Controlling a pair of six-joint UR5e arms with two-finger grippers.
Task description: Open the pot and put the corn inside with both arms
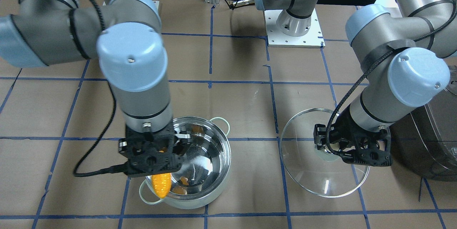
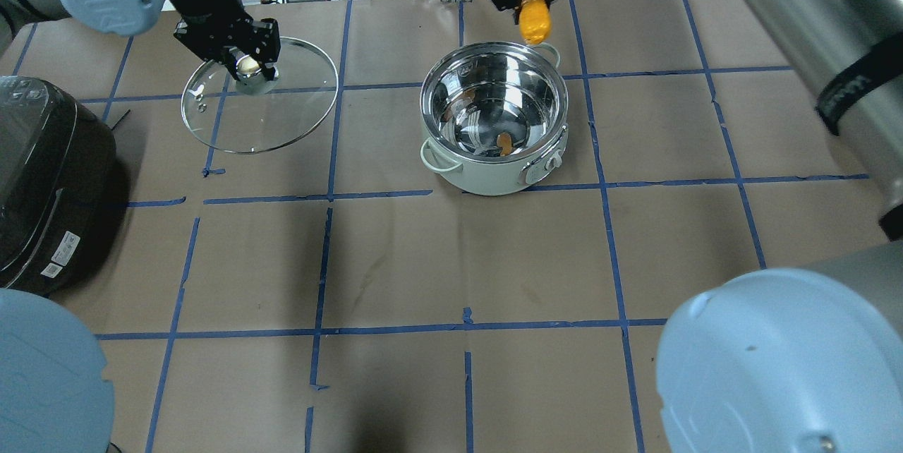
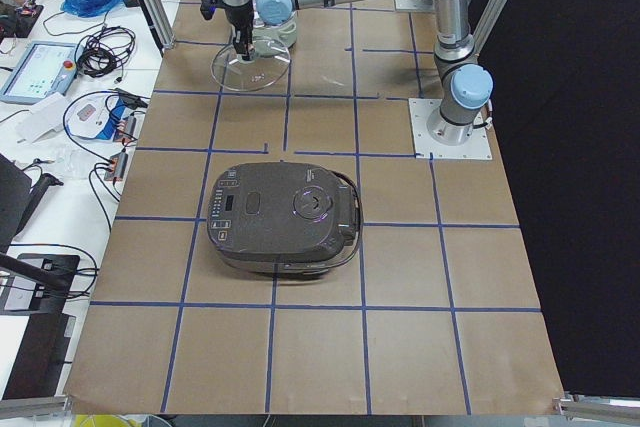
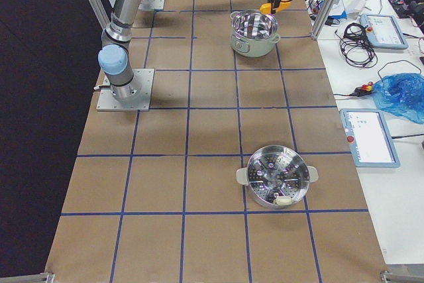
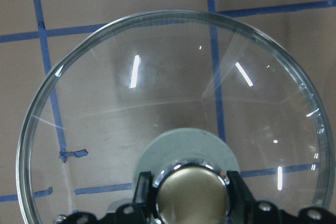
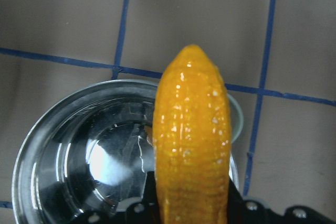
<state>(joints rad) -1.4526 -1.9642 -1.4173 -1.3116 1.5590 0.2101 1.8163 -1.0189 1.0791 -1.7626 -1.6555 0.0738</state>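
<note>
Glossy steel pot (image 2: 451,100), clear glass lid (image 2: 279,114)

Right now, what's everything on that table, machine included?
table: one, brown paper, blue tape grid.
pot: one, mint-white outside, steel inside, uncovered, table's far middle.
glass lid: one, clear, held by its knob, robot's left of pot.
corn: one, yellow-orange, held over pot's far rim.
rice cooker: one, dark grey, robot's left end.
steamer pan: one, steel, perforated, robot's right end.
left arm: one, silver-grey, blue caps; left fingers shut on lid's knob.
right arm: one, same colours; right fingers shut on corn.
</note>
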